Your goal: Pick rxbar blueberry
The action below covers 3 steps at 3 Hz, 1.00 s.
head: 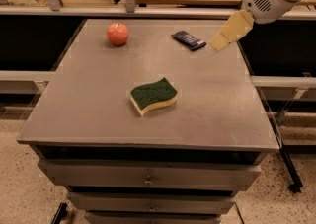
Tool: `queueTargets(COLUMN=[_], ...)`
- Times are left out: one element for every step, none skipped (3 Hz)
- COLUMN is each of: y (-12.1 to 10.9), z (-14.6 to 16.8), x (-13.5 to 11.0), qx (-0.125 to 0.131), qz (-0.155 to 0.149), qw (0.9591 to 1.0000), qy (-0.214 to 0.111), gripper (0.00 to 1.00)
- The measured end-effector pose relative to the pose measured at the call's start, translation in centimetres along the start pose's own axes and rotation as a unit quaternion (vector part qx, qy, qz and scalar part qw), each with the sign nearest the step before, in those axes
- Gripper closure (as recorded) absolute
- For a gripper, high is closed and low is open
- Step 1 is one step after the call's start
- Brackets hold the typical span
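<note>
Snack bar (188,40) is lying flat near the far edge of your table (89,99), right of the middle, dark blue wrapper turned at a bit of an angle. Your gripper (219,43) hangs just to the right of it, tilted down and to the left, tip close to the bar's right end but not touching it. Honestly you can't tell whether the gripper is spread or closed up, it just reads as one tan block. Red apple (118,34) sits far left, well apart from the bar. Green and yellow sponge (153,95) is mid-table, nearer the front edge. Drawers (148,178) run below the top
</note>
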<state>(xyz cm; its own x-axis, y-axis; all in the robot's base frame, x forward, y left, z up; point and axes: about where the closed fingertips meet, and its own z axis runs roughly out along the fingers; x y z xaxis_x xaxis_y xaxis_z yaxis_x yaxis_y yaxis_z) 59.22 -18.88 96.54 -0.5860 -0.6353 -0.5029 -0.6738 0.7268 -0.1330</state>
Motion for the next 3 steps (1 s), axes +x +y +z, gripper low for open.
queueTargets(y=[-2.3,-3.1,-3.7], z=[2.7,5.4,7.8], x=[-1.2,-2.3,-3.7], qx=[0.017,0.025,0.023], qz=[0.023,0.028,0.036], qw=[0.9995,0.9989,0.9986], qy=[0.012,0.028,0.030], gripper=[0.00,0.00,0.00])
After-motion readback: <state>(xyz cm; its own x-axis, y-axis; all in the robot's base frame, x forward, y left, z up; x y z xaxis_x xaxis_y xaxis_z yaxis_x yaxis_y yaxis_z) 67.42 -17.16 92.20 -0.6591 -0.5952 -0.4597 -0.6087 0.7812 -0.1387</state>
